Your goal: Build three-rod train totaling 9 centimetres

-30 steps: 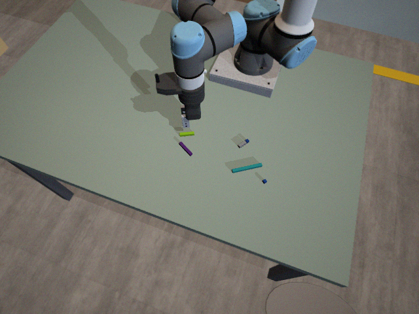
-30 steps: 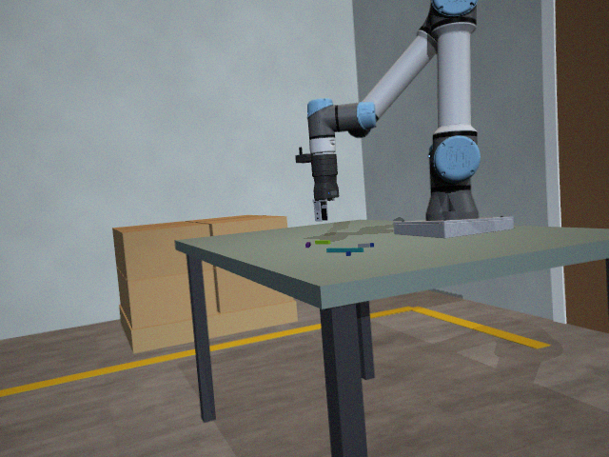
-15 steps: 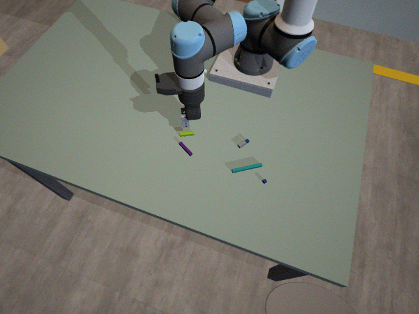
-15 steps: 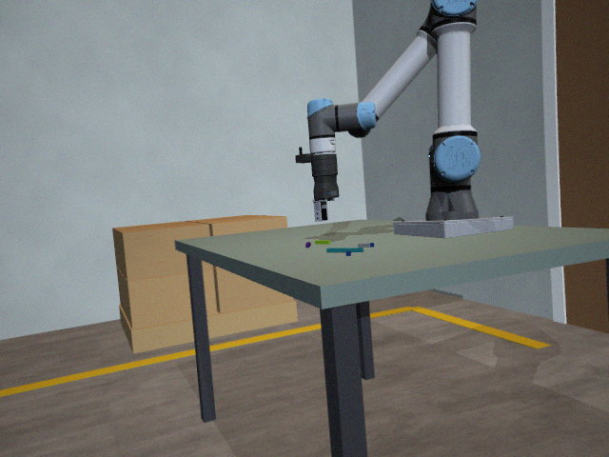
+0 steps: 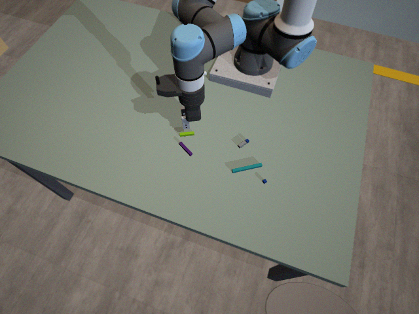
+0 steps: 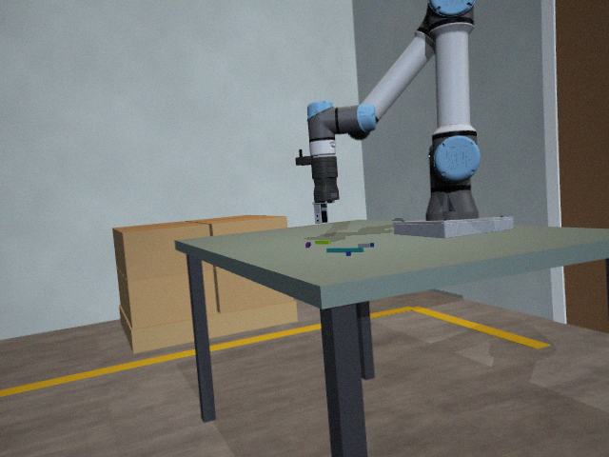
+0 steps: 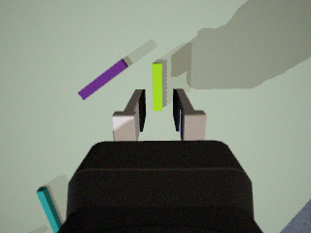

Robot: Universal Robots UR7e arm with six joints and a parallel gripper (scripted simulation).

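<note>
A lime rod lies flat on the table. My gripper hovers just above it, fingers partly open and empty. In the wrist view the lime rod lies below and ahead of the fingertips, in line with the gap between them. A purple rod lies slanted close in front of the lime one; it also shows in the wrist view. A grey rod lies to the right with a blue rod at its end. A turquoise rod and a second blue rod lie further right.
The arm's base plate stands at the back of the table. The turquoise rod shows at the wrist view's lower left. Cardboard boxes stand on the floor beyond the table.
</note>
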